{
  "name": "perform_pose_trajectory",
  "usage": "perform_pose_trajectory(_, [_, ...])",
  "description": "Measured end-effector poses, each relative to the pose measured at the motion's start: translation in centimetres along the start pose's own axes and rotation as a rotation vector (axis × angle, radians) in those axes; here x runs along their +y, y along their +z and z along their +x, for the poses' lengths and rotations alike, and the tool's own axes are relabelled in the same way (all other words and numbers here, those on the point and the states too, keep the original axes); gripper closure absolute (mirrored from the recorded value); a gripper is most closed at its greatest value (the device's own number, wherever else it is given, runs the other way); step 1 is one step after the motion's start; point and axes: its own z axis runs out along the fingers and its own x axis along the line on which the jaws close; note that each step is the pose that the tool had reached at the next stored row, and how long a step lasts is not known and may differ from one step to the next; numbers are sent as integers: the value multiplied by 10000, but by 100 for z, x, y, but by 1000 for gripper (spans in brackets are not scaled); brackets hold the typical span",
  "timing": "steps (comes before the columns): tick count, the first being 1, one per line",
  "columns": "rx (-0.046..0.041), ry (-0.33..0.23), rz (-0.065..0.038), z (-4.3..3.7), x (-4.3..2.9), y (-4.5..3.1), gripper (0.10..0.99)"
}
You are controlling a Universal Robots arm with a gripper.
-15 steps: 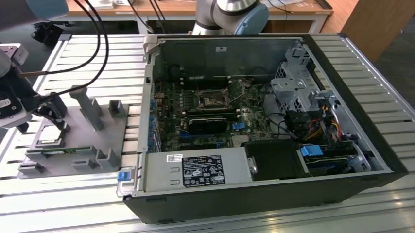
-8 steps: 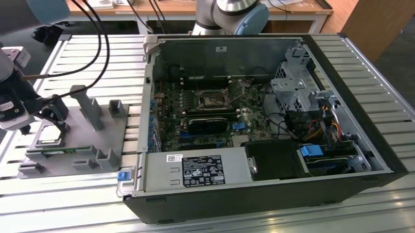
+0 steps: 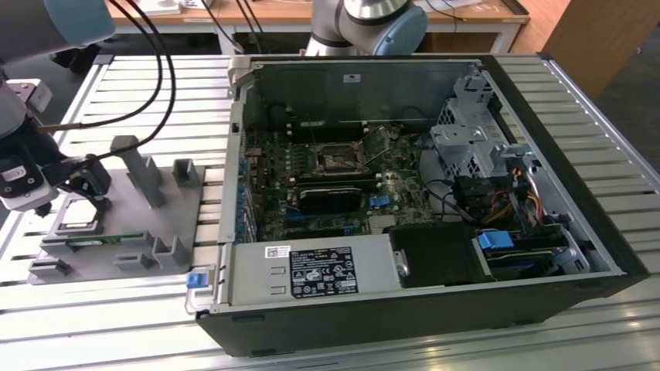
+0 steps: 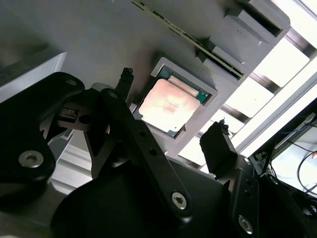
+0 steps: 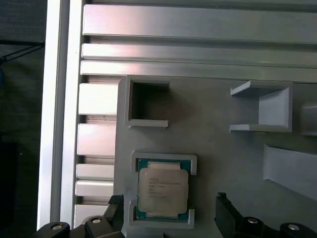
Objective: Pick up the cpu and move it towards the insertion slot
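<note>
We take the grey plastic fixture (image 3: 154,224) as our landmark. It lies on the slatted aluminium counter (image 3: 124,325), on the exterior view's left. Over the fixture's edge on that side hangs the hand (image 3: 70,202), its dark fingers (image 5: 115,207) spread apart and grasping nothing.

In both wrist views the cpu (image 5: 162,188) lies flat in a square pocket of the fixture, silver lid up, with its green rim showing. One finger stands on either side of the pocket and neither touches the chip. Several lines of fine dark print cross the lid, and we leave them unread. Other pockets and brackets of the fixture near the chip hold nothing but a green circuit board.

To the exterior view's right of the fixture, just beside it, lies an open computer case (image 3: 361,77). A black label with dense print and symbols sits on its power supply (image 3: 321,272), at the corner nearest the fixture. The insertion slot (image 3: 338,158), a silvery frame with a dark centre, sits on the motherboard, well apart from the fixture. A black heatsink block (image 3: 330,199) lies beside the slot.
</note>
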Motion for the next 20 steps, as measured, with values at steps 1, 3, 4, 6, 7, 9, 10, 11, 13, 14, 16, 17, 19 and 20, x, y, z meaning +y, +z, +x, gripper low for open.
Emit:
perform_pose_trajectory(1, [-1,0,-5,0,0,9,267])
perform_pose_trajectory(3, [-1,0,-9,0,-1,24,267])
perform_pose_trajectory(4, [1,-1,-9,1,-1,31,267])
perform_pose_trajectory(6, [1,-2,-8,2,-2,45,267])
perform_pose_trajectory(7, [1,-2,-8,2,-2,51,267])
perform_pose_trajectory(9, [0,-1,-9,6,-2,66,267])
perform_pose_trajectory(10, [-1,-1,-11,6,-2,77,267])
perform_pose_trajectory(11, [0,-2,-11,8,-2,87,267])
perform_pose_trajectory(13, [-1,-1,-11,11,-3,109,267])
perform_pose_trajectory(14, [0,-1,-11,12,-3,118,267])
perform_pose_trajectory(16, [-1,-1,-12,13,-2,134,267])
perform_pose_trajectory(17, [0,-1,-12,14,-2,140,278])
perform_pose_trajectory(19, [1,-1,-12,14,-1,150,278])
perform_pose_trajectory(20, [0,-1,-12,14,0,154,349])
